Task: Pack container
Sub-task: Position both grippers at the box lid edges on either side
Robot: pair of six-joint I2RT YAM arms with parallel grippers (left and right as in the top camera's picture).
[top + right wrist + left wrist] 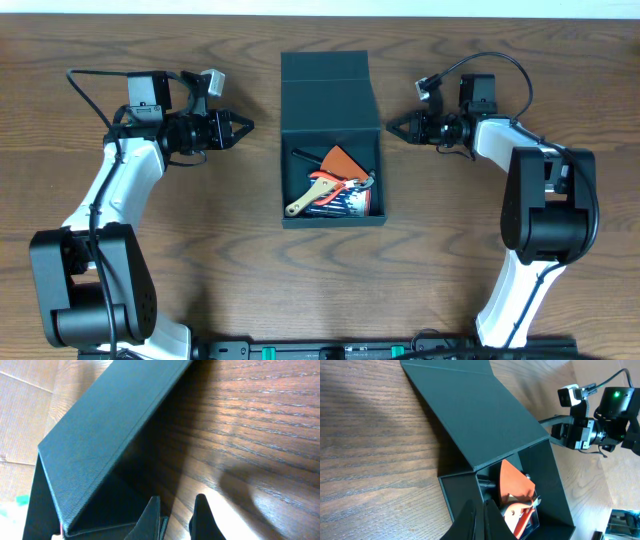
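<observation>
— How do we find the two arms at this moment?

— We see both of them folded in the same way. Each upper part rises from its base at the near edge of the tabletop (210,250). Each forearm then turns inward, so the two wrists point at each other across the middle. The left wrist is held higher than the right.

— And what is the state of each pincer?

— The left pincer (245,126) is clenched, its fingers (481,519) pressed together into one dark point, and it carries nothing. From above, the right pincer (391,126) also narrows to a point. We read it as clenched and empty too, although its own camera shows a small gap lower on the fingers.

— Where is the container?

— The container (325,90) stands between the two pincers and is apart from both. The right pincer is just beside its wall and the left one is a little farther from it. The flap lid is open and thrown back, and both tips are level with the lid part. The open compartment lies past the tips, toward the arm bases.

— What do we see inside it?

— We see an orange piece (344,160) and a tool with a pale wooden handle (301,206). Other small tools lie under them, and these we cannot name.
</observation>
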